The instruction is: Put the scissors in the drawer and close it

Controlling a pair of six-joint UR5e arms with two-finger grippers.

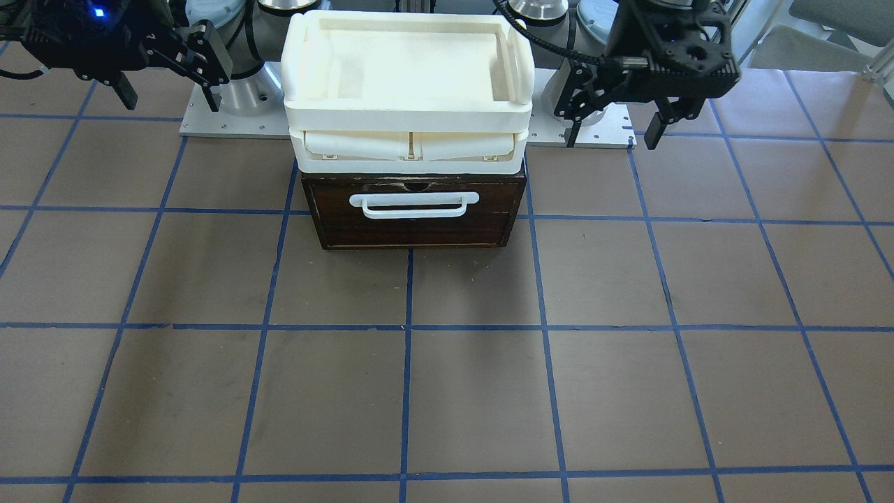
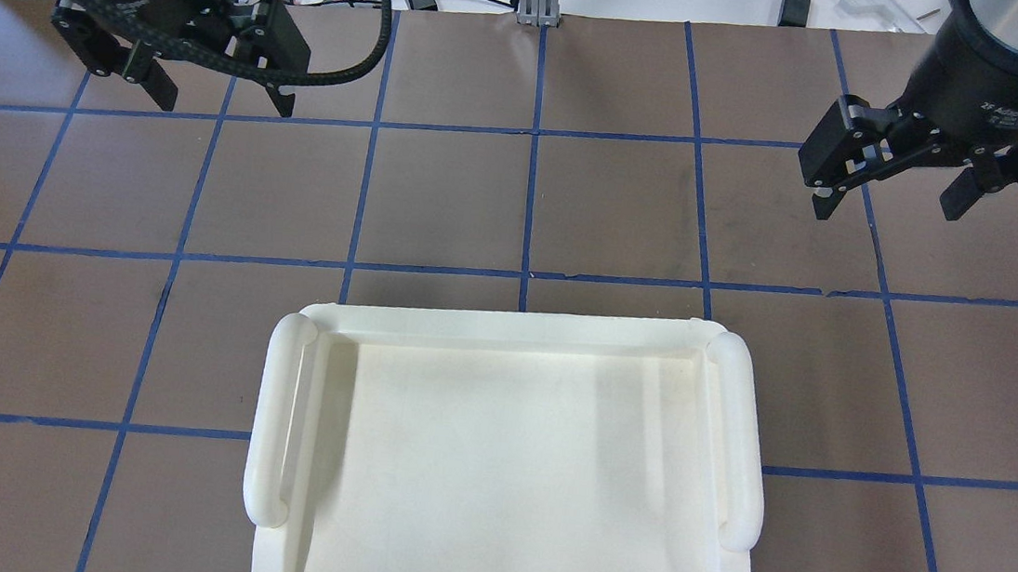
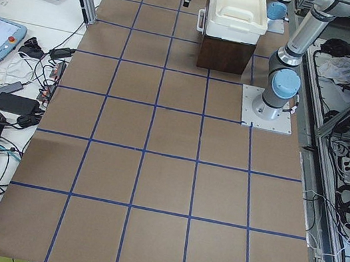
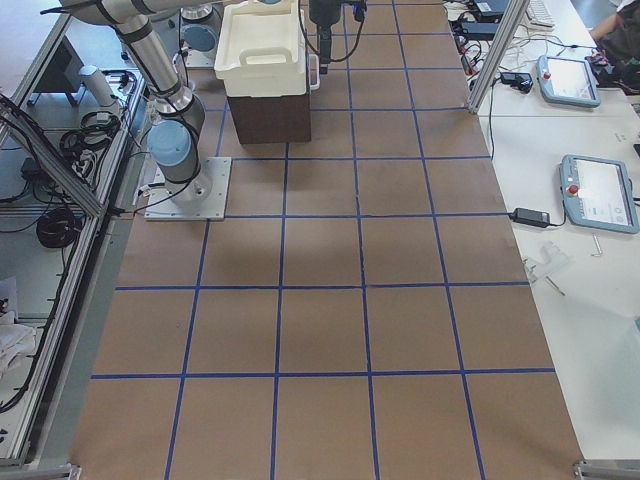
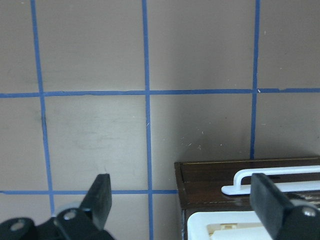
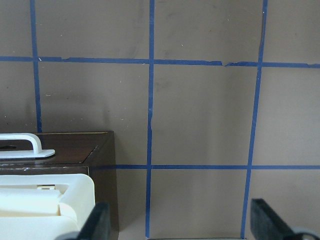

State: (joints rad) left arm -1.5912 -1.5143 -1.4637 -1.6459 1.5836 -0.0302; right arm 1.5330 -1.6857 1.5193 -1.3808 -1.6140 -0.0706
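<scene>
While the drawer (image 1: 412,229) sits shut under the cream tray (image 1: 408,105), my left jaws and right jaws both hang released above the bench (image 1: 475,398), grasping nothing.

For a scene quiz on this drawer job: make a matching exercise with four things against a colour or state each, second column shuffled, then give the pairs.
1 drawer
2 handle
3 tray
4 left gripper

a white bar
b open, empty, above the table
c shut, dark brown front
d cream, stacked above the drawer

Pairs: 1-c, 2-a, 3-d, 4-b
</scene>
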